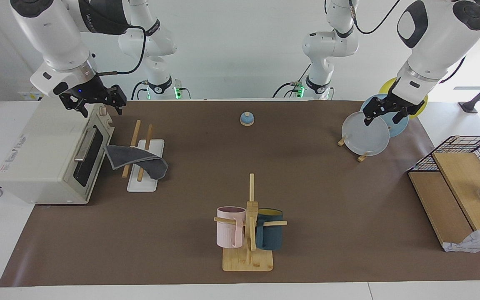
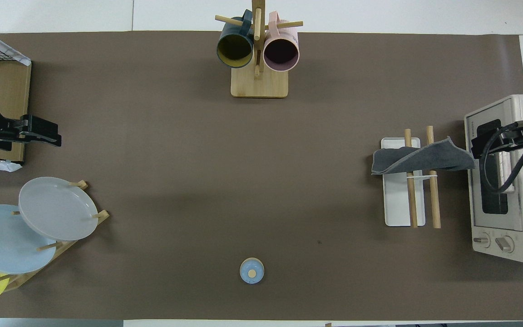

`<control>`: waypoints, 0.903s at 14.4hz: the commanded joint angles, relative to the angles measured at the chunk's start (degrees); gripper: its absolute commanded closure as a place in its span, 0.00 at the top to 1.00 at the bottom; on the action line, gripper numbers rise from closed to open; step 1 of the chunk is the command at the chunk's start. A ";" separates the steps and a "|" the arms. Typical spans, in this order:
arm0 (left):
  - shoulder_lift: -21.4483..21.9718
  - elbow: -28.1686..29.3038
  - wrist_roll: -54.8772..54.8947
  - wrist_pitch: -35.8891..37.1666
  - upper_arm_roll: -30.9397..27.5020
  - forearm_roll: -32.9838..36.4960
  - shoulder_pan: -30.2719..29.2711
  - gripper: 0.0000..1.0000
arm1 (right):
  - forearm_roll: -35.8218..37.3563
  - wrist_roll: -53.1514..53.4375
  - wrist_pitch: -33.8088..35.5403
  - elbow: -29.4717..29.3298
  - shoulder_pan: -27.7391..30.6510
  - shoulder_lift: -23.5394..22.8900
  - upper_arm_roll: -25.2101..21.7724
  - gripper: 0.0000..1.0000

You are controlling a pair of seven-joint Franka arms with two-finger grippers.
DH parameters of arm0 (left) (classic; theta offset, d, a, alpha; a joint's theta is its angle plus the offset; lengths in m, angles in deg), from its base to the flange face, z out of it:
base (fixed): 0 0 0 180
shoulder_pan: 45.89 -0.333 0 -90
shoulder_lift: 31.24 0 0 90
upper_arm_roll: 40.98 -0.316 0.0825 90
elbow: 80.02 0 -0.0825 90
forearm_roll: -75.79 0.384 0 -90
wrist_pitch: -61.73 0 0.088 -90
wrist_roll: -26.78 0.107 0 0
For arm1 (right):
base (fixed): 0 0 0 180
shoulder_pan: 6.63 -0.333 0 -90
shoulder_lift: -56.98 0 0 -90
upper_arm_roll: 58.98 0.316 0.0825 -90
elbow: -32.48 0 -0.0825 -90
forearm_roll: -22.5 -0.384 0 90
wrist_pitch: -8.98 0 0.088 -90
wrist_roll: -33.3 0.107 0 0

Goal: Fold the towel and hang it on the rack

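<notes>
Towel draped on rack, grippers clear

The grey towel (image 1: pixel 138 157) lies across the rack's (image 1: pixel 146 166) two rods — soft, light, best pinched at an overhanging edge; right gripper (image 1: pixel 94 102) over the toaster oven (image 1: pixel 48 156) and left gripper (image 1: pixel 386 111) near the plates (image 1: pixel 365 135), fingers spread, empty.

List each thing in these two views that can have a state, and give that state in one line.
Towel: folded, grey face out, draped over both rack rods.
Rack: upright beside the oven, holding the towel.
Oven: door shut.
Mugs: hung on their stand.
Plates: upright in their stand.
Right gripper: empty, over the oven.
Left gripper: empty, near the plates.
</notes>
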 commanded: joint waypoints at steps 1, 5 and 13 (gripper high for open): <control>0.97 0.44 0.12 0.53 -0.23 1.03 0.14 1.00 | -1.08 0.58 0.28 -1.56 1.09 -0.92 0.34 1.00; 0.97 0.44 0.12 0.61 -0.23 1.03 0.14 1.00 | -1.16 0.58 -0.08 -1.92 1.97 -0.92 0.43 1.00; 0.97 0.44 0.12 0.70 -0.23 1.03 0.14 1.00 | -1.25 1.99 0.01 -2.36 1.45 -1.01 0.69 1.00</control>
